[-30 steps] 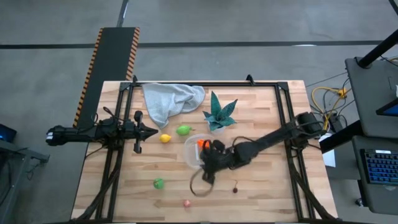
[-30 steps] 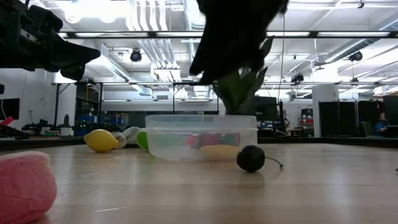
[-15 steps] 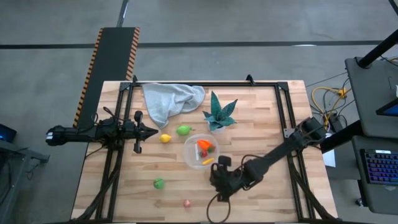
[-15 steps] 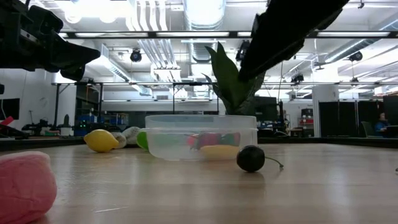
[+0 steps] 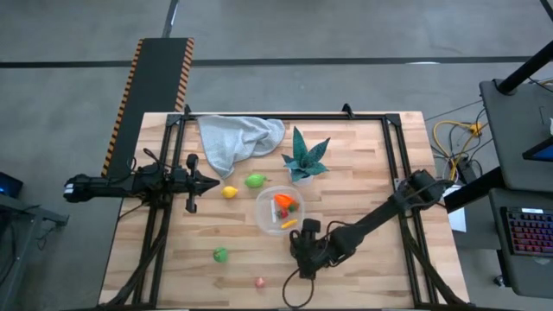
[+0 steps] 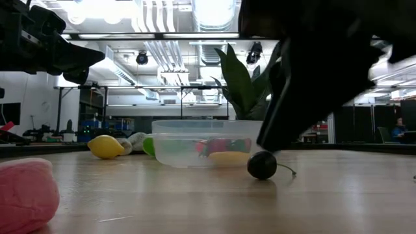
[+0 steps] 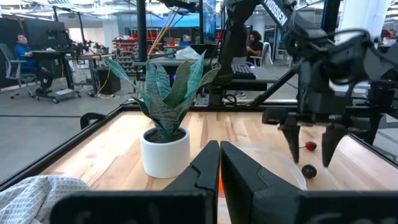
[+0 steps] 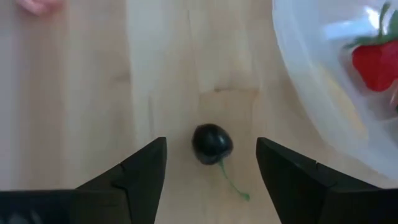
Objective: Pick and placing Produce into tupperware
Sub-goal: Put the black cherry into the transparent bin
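Pale wooden table [image 5: 363,173] in a workshop with ceiling lights [image 6: 214,10].

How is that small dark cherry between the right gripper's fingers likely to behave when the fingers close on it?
The cherry looks round and glossy, so it may roll or squirt sideways if the open right gripper closes off-centre. Its thin stem lies on the table and probably bends without resisting. Being tiny beside the tupperware, it is likely very light.
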Motion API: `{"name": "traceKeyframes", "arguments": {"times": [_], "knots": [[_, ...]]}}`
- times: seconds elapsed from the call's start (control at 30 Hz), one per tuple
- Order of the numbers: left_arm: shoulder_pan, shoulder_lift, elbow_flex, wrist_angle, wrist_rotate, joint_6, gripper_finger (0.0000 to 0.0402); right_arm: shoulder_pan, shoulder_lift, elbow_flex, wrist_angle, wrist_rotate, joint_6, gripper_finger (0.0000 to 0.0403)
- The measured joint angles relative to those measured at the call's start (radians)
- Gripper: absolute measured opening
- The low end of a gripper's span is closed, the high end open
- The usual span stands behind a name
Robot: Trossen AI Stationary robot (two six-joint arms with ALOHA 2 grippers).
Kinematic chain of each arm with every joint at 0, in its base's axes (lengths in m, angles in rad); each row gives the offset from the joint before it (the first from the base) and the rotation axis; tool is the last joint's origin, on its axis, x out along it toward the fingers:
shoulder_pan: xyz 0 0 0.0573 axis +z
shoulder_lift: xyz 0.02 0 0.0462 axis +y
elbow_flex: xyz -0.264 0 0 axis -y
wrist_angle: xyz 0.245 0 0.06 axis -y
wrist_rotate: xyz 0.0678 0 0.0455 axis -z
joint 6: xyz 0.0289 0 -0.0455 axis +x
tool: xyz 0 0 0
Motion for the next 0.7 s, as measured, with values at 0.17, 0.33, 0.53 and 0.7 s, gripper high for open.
{"name": "traceKeyframes", "arguments": {"times": [0.17, 0.33, 0.53, 0.7], "knots": [[0.0, 0.0, 0.0, 0.0, 0.0, 0.0, 0.0, -0.004, 0.037, -0.001, 0.002, 0.001, 0.027, 0.024], [0.0, 0.0, 0.0, -0.001, 0.0, 0.001, 0.0, -0.006, 0.041, -0.002, 0.009, 0.004, 0.034, 0.0235], [0.0, 0.001, 0.0, -0.001, 0.0, 0.001, 0.0, -0.017, 0.043, -0.002, 0.02, 0.008, 0.034, 0.0227], [0.0, 0.001, 0.0, -0.001, 0.0, 0.001, 0.0, -0.017, 0.043, -0.005, 0.021, 0.007, 0.034, 0.0222]]}}
